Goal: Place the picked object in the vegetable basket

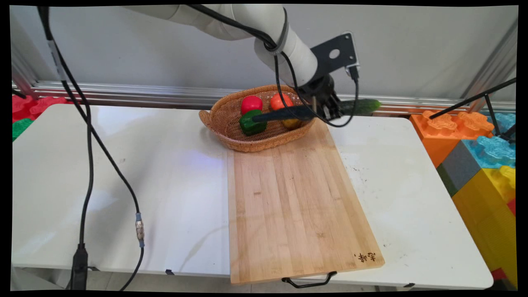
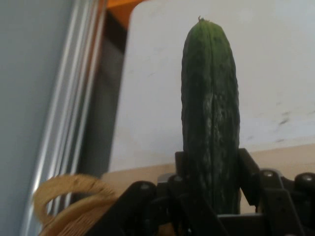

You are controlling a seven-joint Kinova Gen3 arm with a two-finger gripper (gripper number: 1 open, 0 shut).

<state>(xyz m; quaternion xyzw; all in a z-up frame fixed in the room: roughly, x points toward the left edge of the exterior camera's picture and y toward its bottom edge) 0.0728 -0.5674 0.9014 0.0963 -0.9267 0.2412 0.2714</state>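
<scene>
Cucumber lies roughly horizontal in main view, long axis running left-right along the table's far edge, free tip pointing to the pic's right, toward the orange block. It hangs in the air above the far right corner of the cutting board, not touching the table. In hand view the cucumber runs straight up the pic from the gripper, stem nub at the top end, so its axis lies across the hand's look direction.

Gripper jaws are closed down to the cucumber's width, one finger on each side of its middle, both pressing on the skin; nothing else is in the grip. The near end of the cucumber is hidden w/in the black linkage in hand view.

Wicker basket sits at the board's far end, just left of the gripper, its near rim overlapping the board. Inside: a red pepper, a green pepper, an orange-red tomato, plus sth yellow mostly hidden. The cucumber's other half crosses in front of the basket contents. In hand view a bit of basket rim shows at lower left.
</scene>
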